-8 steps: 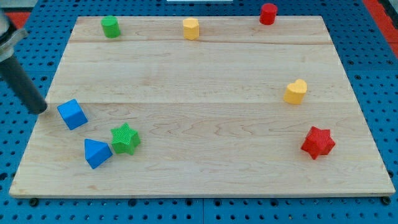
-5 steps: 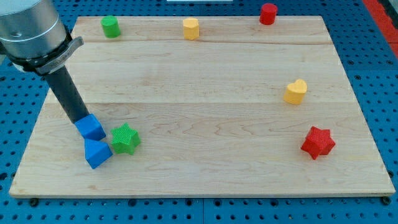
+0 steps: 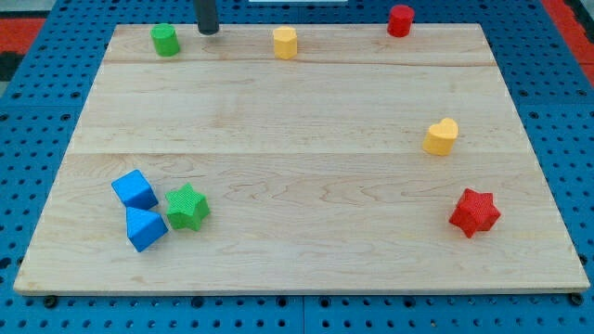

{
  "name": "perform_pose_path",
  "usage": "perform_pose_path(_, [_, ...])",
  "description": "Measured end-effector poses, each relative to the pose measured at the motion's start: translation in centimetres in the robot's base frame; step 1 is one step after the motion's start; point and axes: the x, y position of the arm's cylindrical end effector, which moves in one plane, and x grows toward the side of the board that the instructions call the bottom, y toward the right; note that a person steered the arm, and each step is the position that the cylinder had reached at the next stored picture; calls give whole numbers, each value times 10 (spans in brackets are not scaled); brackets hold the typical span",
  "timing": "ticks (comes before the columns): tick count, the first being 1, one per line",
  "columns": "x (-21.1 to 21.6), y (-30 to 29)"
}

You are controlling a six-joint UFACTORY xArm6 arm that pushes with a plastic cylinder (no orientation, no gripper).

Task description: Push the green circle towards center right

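The green circle [image 3: 165,39] is a small round green block at the board's top left edge. My tip [image 3: 209,31] is at the view's top, just to the right of the green circle and a short gap away from it. Only the rod's lower end shows; the rest is cut off by the view's top edge.
A yellow block [image 3: 285,43] sits top centre, a red cylinder [image 3: 400,19] top right. A yellow heart [image 3: 442,136] is at centre right, a red star [image 3: 474,212] lower right. A blue cube [image 3: 135,189], blue block [image 3: 145,228] and green star [image 3: 187,207] cluster lower left on the wooden board [image 3: 297,167].
My tip pushed the blue cube right and down against the other blue block, then left it and moved to the view's top, beside the green circle. The green circle has not moved.
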Motion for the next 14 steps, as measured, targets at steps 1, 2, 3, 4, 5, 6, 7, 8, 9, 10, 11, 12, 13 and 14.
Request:
perform_pose_path(1, [16, -14])
perform_pose_path(2, [20, -56])
perform_pose_path(3, [-1, -64])
perform_pose_path(4, [9, -98])
perform_pose_path(5, [34, -115])
perform_pose_path(6, [49, -117])
perform_pose_path(7, [28, -108])
perform_pose_path(8, [6, -85])
perform_pose_path(9, [47, -50])
perform_pose_path(10, [74, -61])
perform_pose_path(11, [77, -67])
perform_pose_path(12, [84, -71])
perform_pose_path(13, [82, -98])
perform_pose_path(14, [89, -101])
